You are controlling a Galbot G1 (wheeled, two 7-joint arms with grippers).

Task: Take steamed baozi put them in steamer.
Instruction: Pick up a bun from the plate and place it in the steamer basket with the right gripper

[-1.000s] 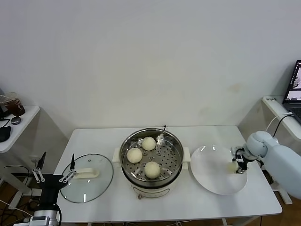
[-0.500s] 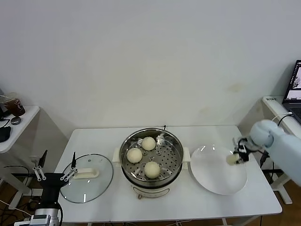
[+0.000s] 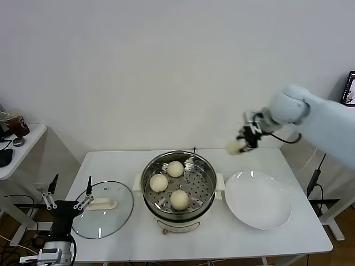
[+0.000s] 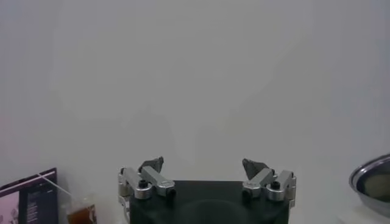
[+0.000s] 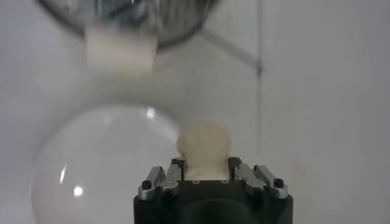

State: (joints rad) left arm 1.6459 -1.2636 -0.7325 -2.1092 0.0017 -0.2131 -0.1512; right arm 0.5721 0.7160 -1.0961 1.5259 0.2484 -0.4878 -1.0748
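At the lower left of the head view the left gripper (image 3: 69, 202) waits with fingers spread wide, beside the glass lid (image 3: 103, 209). At lower centre the steamer (image 3: 178, 185) holds three baozi (image 3: 178, 199) on its perforated tray. The white plate (image 3: 257, 199) at lower right lies bare. Higher, right of centre, the right gripper (image 3: 244, 142) is clamped on a fourth bun (image 3: 235, 147), in the air above the table (image 3: 233, 235) between steamer and plate. The bun is round, with no clear long axis.
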